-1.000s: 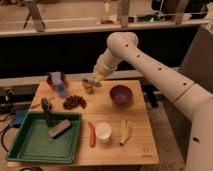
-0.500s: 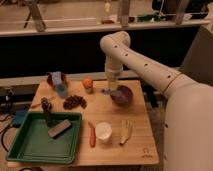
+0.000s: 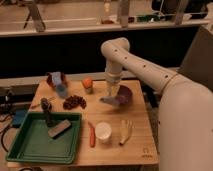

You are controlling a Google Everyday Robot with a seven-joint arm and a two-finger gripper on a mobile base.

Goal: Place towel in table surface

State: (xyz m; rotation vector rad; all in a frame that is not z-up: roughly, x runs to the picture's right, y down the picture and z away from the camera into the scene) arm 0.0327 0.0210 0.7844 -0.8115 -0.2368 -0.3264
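My gripper (image 3: 110,95) hangs straight down over the back middle of the wooden table (image 3: 137,145), at the left rim of a purple bowl (image 3: 125,95). A small grey-blue flap that looks like cloth (image 3: 106,100) shows just under the gripper's tip, low over the table. I cannot tell whether it is held. A light blue thing (image 3: 59,82) stands at the back left against a reddish object. I cannot tell if it is a cloth or a cup.
An orange (image 3: 87,82) sits left of the gripper, with a dark red cluster (image 3: 74,102) in front of it. A green tray (image 3: 30,145) at the front left holds a dark brush and a grey block. A white cup (image 3: 103,131), a red stick (image 3: 92,135) and a pale yellow item (image 3: 126,131) lie in front.
The arm has swung right. The gripper has moved from beside the orange to the purple bowl's left rim and now points straight down. Nothing else on the table has moved.
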